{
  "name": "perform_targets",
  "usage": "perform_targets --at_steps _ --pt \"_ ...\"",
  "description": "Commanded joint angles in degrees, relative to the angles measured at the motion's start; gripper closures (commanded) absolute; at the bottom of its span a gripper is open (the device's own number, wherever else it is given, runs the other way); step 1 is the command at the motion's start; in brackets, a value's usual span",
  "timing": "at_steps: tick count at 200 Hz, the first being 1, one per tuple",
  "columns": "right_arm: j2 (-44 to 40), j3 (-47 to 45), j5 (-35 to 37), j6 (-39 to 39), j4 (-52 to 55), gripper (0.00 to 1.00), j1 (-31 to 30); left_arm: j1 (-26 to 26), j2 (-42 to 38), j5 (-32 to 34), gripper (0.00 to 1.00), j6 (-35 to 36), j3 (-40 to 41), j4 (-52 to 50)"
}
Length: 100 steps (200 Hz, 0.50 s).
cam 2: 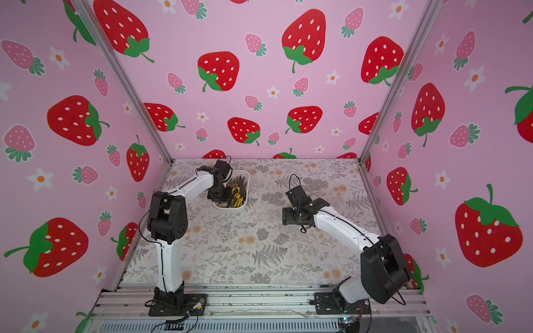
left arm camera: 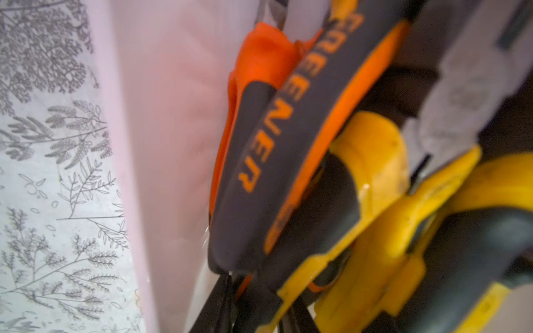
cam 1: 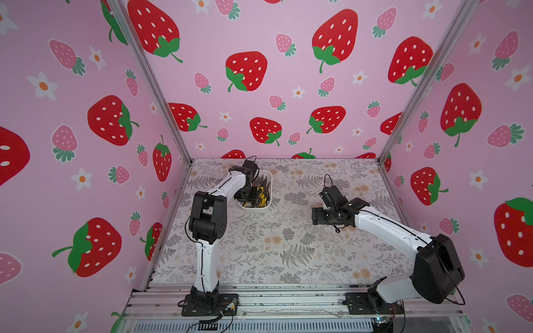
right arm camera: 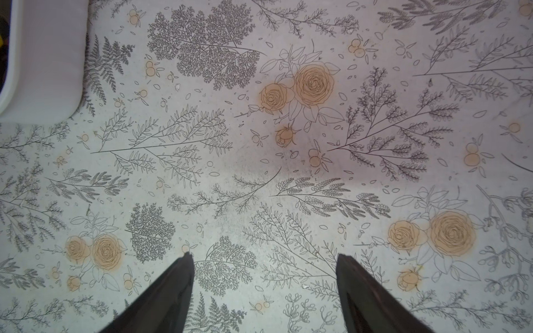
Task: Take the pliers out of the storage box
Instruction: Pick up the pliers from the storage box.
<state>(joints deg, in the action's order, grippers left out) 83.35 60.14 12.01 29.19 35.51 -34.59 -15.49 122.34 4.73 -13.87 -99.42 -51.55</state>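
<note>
**Left gripper down among the pliers**

The left gripper (cam 1: 247, 196) sits low inside the storage box (cam 1: 269, 176), in among the pliers (cam 1: 262, 192). Whether its jaws grip one cannot be told. Its wrist view shows an orange-and-black handle (left arm camera: 259, 161) close to the box's wall, with yellow handles beside it. The box stands far back on the floral table (cam 1: 288, 248), left of middle. The right gripper (right arm camera: 264, 254) hangs over the table, well apart, jaws wide.
</note>
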Motion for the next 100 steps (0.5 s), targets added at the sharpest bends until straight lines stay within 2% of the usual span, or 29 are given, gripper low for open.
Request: perform_targets --at_steps 1,24,29,100 --pt "-1.39 -0.67 -0.52 0.69 -0.23 0.17 0.31 -0.59 -0.50 0.07 0.83 -0.81 -1.13 -0.77" --pt "-1.48 -0.81 -0.63 0.74 -0.20 0.17 0.27 -0.68 -1.35 0.45 0.93 -0.91 -1.39 -0.93" --pt "-1.52 -0.81 -0.65 0.78 -0.18 0.18 0.32 -0.77 -1.61 0.62 1.00 -0.99 -1.53 -1.05" --pt "-2.63 -0.99 0.09 0.52 0.30 0.18 0.24 -1.73 -5.35 8.24 1.00 -0.29 -7.43 -4.26"
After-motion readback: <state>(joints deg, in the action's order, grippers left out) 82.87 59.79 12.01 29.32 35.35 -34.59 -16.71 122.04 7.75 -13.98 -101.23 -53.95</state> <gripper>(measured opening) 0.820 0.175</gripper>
